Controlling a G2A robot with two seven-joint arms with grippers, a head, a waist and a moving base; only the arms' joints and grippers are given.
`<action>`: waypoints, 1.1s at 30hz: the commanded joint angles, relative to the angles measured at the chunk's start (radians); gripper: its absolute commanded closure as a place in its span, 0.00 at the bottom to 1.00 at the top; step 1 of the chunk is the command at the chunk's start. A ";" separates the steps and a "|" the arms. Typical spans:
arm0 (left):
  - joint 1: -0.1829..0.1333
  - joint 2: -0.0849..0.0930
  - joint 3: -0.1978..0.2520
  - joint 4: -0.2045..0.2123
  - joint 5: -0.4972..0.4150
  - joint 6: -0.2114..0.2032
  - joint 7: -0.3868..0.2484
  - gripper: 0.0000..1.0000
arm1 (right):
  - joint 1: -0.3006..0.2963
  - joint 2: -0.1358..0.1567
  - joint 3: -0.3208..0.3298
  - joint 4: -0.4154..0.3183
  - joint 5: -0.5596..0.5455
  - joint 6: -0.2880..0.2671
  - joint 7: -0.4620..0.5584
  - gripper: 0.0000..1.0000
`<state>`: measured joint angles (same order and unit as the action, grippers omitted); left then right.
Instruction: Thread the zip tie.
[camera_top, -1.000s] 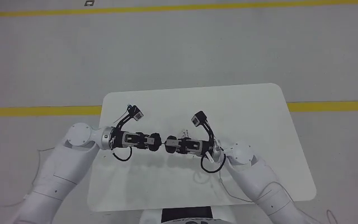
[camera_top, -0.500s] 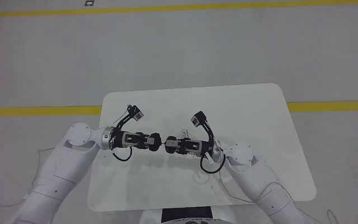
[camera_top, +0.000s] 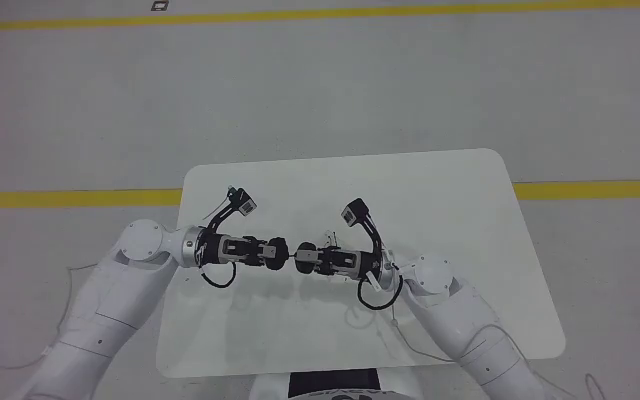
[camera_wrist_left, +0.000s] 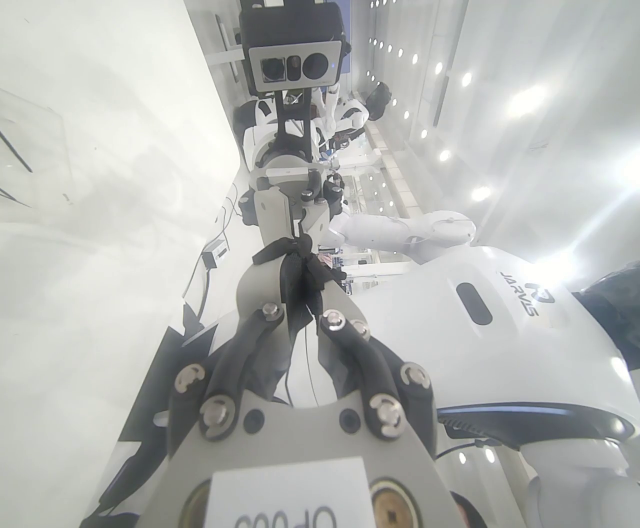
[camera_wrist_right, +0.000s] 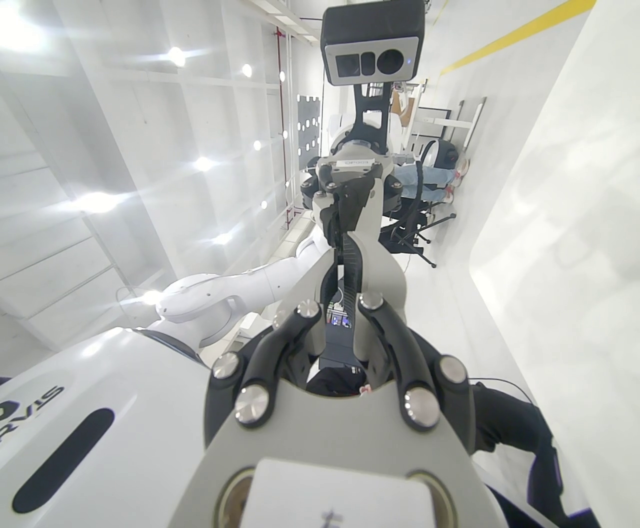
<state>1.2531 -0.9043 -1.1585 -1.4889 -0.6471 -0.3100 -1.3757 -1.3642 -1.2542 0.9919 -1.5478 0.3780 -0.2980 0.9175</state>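
**Barely a shift: both hands clamped on the zip tie**

Almost nothing has moved in the last second. The left hand (camera_top: 282, 255), pointing toward 3 o'clock, stays shut tight on one end of the black zip tie (camera_wrist_right: 351, 260), which bunches a little at its fingers. The tie bridges the short gap between the hands, held in the air over the worktop (camera_top: 450, 200), at about 9 o'clock from its centre. The right hand (camera_top: 301, 258), pointing toward 9 o'clock, is likewise closed on the ribbed strap. Only its jaws have changed, going from slightly open to shut while the hand keeps its place. I take this as a fine-alignment pause. Whether the tail has entered the head I cannot tell, so the threading looks unfinished.
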 joint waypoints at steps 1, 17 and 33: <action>0.000 0.000 0.000 0.000 0.000 0.000 0.000 1.00 | 0.001 0.001 0.000 0.001 0.000 0.001 0.000 1.00; 0.009 0.001 0.007 -0.024 0.017 0.011 0.040 0.00 | 0.001 0.006 0.004 0.016 0.051 -0.005 -0.011 1.00; 0.013 0.006 0.006 -0.027 0.017 0.011 0.033 0.00 | 0.001 0.008 0.010 0.029 0.081 -0.006 -0.035 1.00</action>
<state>1.2662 -0.8980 -1.1524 -1.5163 -0.6297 -0.2995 -1.3434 -1.3633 -1.2465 1.0014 -1.5185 0.4595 -0.3038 0.8831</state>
